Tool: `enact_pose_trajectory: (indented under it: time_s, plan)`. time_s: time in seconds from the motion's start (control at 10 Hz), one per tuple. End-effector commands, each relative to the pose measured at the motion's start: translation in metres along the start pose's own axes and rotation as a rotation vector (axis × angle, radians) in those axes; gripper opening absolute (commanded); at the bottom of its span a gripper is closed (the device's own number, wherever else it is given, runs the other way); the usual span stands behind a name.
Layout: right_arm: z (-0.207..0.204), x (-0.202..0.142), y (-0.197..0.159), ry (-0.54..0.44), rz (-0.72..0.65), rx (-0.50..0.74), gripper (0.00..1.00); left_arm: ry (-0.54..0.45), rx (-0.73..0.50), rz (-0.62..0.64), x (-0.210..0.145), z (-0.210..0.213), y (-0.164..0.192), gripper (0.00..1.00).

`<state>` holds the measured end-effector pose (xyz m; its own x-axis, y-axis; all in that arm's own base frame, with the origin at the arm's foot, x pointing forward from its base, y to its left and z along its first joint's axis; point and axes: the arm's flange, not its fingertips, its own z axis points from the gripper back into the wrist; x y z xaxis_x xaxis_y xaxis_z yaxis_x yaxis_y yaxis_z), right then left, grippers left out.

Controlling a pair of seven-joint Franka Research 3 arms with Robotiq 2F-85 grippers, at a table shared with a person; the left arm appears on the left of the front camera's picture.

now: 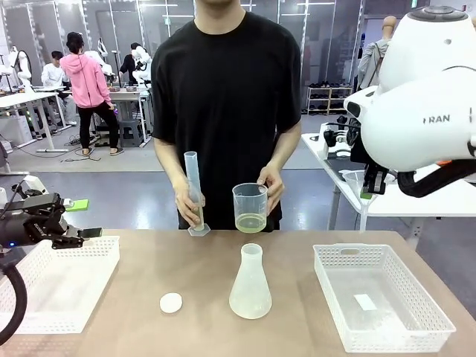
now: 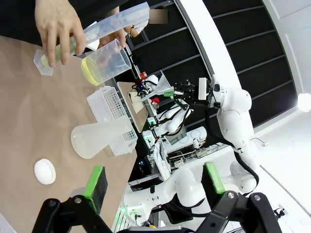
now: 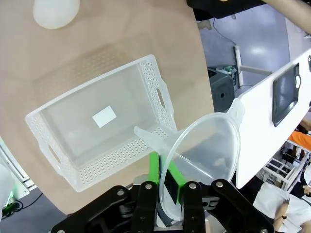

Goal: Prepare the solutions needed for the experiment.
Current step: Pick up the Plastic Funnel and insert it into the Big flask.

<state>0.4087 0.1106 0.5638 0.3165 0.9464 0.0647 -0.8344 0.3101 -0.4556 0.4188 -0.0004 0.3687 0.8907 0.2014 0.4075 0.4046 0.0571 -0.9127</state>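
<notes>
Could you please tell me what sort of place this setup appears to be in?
Probably a robotics lab set up for chemistry work: a person holds a beaker of yellowish liquid and a measuring cylinder, a flask stands on the table, and the right gripper holds a funnel.

The table (image 1: pixel 141 268) is carrying two white baskets: one basket (image 1: pixel 59 290) at nine o'clock, a second basket (image 1: pixel 394 305) at three. Also showing: one conical flask (image 1: pixel 250 286), one white disc (image 1: pixel 171 303), one beaker (image 1: pixel 250 197), one yellow solution (image 1: pixel 250 222), one graduated cylinder (image 1: pixel 192 178), one funnel (image 3: pixel 209 145).
</notes>
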Motion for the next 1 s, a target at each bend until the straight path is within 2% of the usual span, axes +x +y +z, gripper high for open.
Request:
enact_pose_trajectory:
  time_s: [0.0, 0.5, 0.6, 0.8, 0.9]
  plan:
    - [-0.002, -0.001, -0.010, -0.007, 0.000, 0.016, 0.00, 0.005, 0.008, -0.004, 0.000, -0.001, 0.000, 1.00]
    - [-0.002, -0.001, -0.010, -0.007, 0.000, 0.016, 0.00, 0.005, 0.008, -0.004, 0.000, -0.001, 0.000, 1.00]
    - [-0.005, -0.004, -0.006, -0.014, -0.009, 0.019, 0.06, 0.005, 0.008, -0.004, 0.000, -0.001, 0.000, 1.00]
    - [-0.006, 0.025, 0.009, -0.108, 0.181, -0.014, 0.06, 0.005, 0.008, -0.004, 0.000, -0.001, 0.000, 1.00]
    - [-0.003, 0.040, 0.020, -0.190, 0.268, -0.025, 0.06, 0.005, 0.008, -0.004, 0.000, -0.001, 0.000, 1.00]
